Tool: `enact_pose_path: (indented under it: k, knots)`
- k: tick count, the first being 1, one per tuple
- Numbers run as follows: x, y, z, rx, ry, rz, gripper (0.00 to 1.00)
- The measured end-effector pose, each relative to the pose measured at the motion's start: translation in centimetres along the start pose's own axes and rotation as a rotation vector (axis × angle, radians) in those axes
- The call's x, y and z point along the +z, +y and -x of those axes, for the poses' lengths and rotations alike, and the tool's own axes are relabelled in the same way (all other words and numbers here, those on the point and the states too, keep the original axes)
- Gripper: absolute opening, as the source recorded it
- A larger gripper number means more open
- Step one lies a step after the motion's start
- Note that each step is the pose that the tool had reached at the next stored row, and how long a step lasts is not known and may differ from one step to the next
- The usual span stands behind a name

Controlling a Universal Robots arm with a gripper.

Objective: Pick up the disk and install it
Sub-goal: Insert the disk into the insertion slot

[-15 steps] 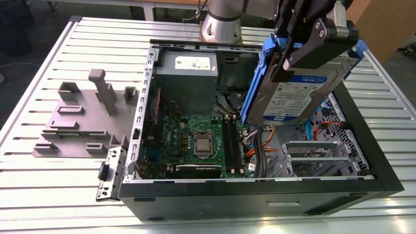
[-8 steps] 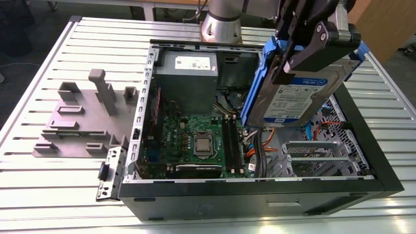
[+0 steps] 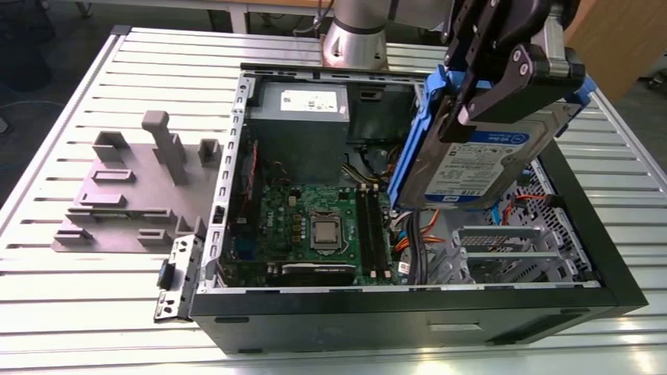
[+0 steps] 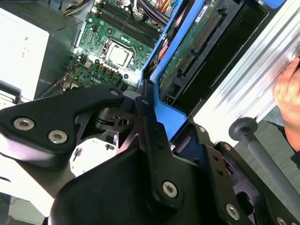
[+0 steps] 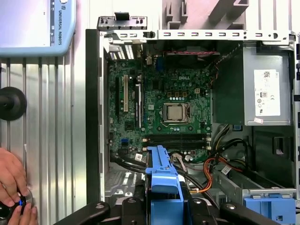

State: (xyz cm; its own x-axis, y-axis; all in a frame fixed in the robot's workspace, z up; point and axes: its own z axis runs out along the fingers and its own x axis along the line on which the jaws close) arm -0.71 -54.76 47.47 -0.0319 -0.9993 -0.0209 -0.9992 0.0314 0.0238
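So our gripper (image 3: 471, 109) is pinching the disk (image 3: 485, 164) by its blue carrier, and the disk hangs tilted on edge above the open computer case (image 3: 417, 312). Under it we count one silver cage (image 3: 501, 250) and a tangle of cables (image 3: 422, 234), right beside one motherboard (image 3: 312, 226). There's one grey box (image 3: 302, 117) in the far corner and one grey fixture (image 3: 136, 195) on the table (image 3: 83, 312).

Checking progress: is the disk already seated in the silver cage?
No, the gripper holds the disk in the air above the open case, clear of the cage.
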Motion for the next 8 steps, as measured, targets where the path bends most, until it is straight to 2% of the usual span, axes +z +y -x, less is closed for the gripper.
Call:
enact_pose_path:
  k: [8]
  knots:
    - [0.08,-0.78,-0.14,0.000,-0.0002,0.0000,0.36]
